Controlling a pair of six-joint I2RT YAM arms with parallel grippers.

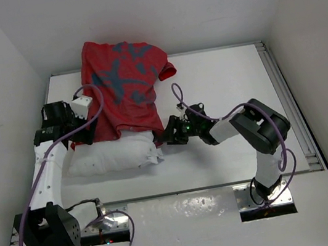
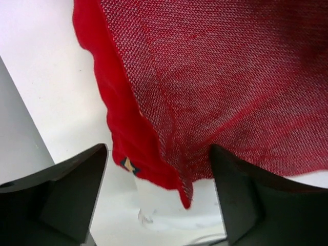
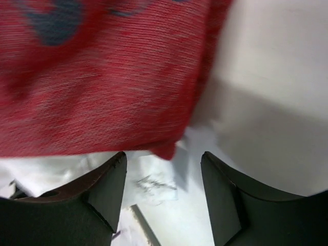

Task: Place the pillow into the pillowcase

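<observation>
Pillow (image 1: 110, 157): lies on the white surface (image 1: 220, 83), left of centre and toward the near edge; its long side runs left to right; the near half is bare and white.

Pillowcase (image 1: 124, 85): red with blue-grey figures; it is draped over the far part of the pillow and runs on toward the far edge, where its far end is bunched up against the back wall; one corner sticks out to the right. From the top view, the pillow is only partly covered.

My left gripper (image 2: 159, 169): at the left end of the pillow, on the left hem of the pillowcase; fingers spread wide; the red hem hangs down between them without being pinched; white pillow fabric shows below the hem.

My right gripper (image 3: 164, 164): at the right end of the pillow, near the middle of the surface; fingers likewise spread apart, holding nothing; a red corner of the pillowcase sits just ahead of the gap; white pillow fabric and a small tag (image 3: 154, 185) lie beneath it.

The wrist view on that side is blurred; finer detail cannot be told.
</observation>
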